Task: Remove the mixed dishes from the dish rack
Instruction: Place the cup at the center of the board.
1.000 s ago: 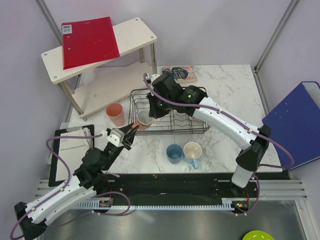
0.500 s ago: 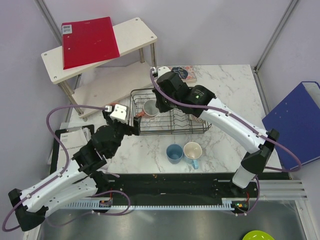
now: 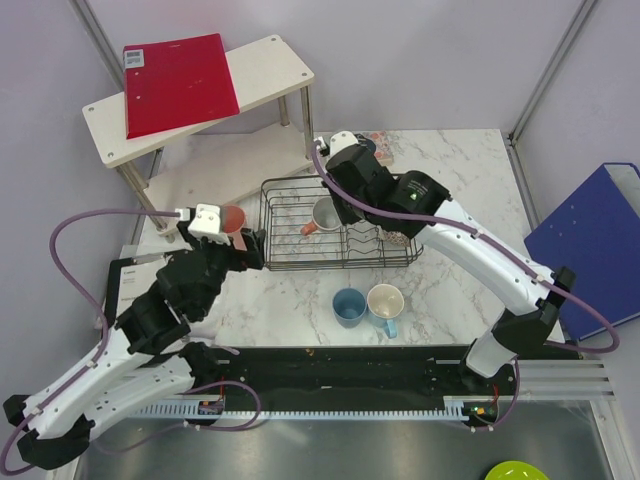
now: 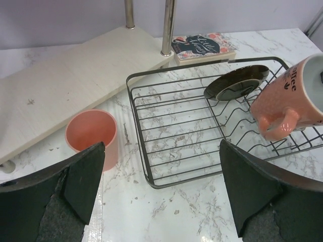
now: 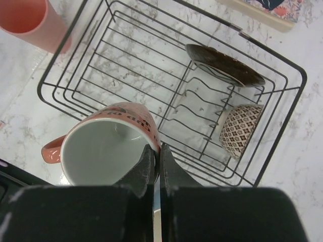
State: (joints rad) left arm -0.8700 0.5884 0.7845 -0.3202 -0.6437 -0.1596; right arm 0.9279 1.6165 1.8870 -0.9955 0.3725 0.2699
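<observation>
My right gripper (image 5: 157, 149) is shut on the rim of a pink mug (image 5: 103, 147) with a white inside, and holds it (image 3: 325, 215) over the left half of the dark wire dish rack (image 3: 284, 262). In the rack (image 5: 275, 113) stand a dark plate (image 5: 224, 64) and a red-patterned bowl (image 5: 241, 130). My left gripper (image 4: 161, 147) is open and empty above the rack's near left corner (image 4: 151, 181), right beside the salmon tumbler (image 4: 91, 132) standing on the table. The blue cup (image 3: 348, 305) and the light-blue mug (image 3: 386, 302) stand in front of the rack.
The white two-tier shelf (image 3: 270, 70) with a red folder (image 3: 178, 82) stands at the back left. A floral booklet (image 4: 204, 45) lies behind the rack. A blue binder (image 3: 592, 250) is at the right edge, a paper sheet (image 3: 140, 285) at the left, a lime-green dish (image 3: 515, 470) below.
My left gripper has opened, let go of the pink mug and drawn back to the left. The right gripper has carried the mug to the right, over the rack.
</observation>
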